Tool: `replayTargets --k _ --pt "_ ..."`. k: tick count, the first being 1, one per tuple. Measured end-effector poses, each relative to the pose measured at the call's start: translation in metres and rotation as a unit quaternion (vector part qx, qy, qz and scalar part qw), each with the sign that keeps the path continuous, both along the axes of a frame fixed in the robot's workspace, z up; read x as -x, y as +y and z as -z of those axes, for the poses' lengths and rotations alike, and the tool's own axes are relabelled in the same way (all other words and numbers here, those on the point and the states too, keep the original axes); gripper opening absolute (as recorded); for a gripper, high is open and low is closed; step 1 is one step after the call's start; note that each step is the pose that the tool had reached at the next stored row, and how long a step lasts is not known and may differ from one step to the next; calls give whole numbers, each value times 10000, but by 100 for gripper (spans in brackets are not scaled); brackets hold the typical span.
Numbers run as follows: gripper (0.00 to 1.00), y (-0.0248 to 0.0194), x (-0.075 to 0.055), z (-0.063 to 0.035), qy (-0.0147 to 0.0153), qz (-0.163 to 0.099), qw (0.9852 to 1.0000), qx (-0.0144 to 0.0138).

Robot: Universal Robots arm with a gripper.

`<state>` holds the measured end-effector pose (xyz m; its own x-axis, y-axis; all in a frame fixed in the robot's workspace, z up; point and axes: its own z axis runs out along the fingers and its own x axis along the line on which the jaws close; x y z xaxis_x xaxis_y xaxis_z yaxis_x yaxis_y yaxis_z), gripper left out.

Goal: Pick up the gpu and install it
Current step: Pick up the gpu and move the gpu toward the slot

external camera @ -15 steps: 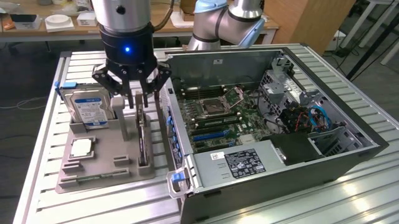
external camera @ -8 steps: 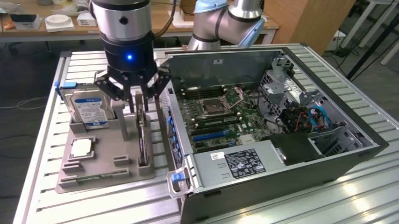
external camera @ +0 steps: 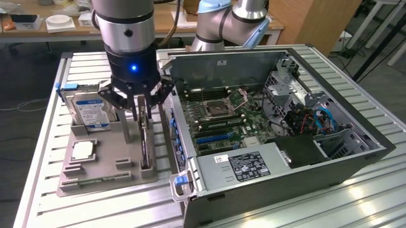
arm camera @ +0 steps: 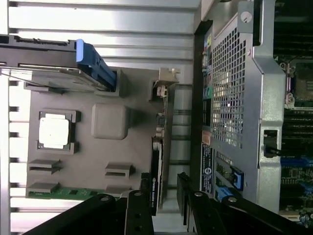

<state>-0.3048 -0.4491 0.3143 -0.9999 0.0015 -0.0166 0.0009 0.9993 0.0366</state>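
The gpu (external camera: 146, 142) stands on its long edge in a slot at the right side of the grey holder tray (external camera: 104, 137), next to the open computer case (external camera: 355, 159). In the wrist view the gpu (arm camera: 157, 152) shows as a thin dark strip with a brownish edge. My gripper (external camera: 141, 115) hangs directly over the card's far end, open, with one finger on each side of it. The black fingers (arm camera: 145, 196) straddle the card's top edge with small gaps, and my gripper (arm camera: 164, 195) holds nothing.
The tray (arm camera: 142, 147) also carries a blue-labelled hard drive (external camera: 89, 111), a silver processor (external camera: 82, 150) and a green memory stick (arm camera: 63, 192). Inside the case the motherboard (external camera: 219, 118) lies exposed with blue slots (external camera: 212, 137). The case's perforated rear wall (arm camera: 227, 98) stands close beside the card.
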Motion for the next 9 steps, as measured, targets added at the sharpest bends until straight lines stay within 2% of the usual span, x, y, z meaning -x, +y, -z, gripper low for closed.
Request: replayTargets --k 9 --pt "36 -58 3 164 0 34 10000 0"
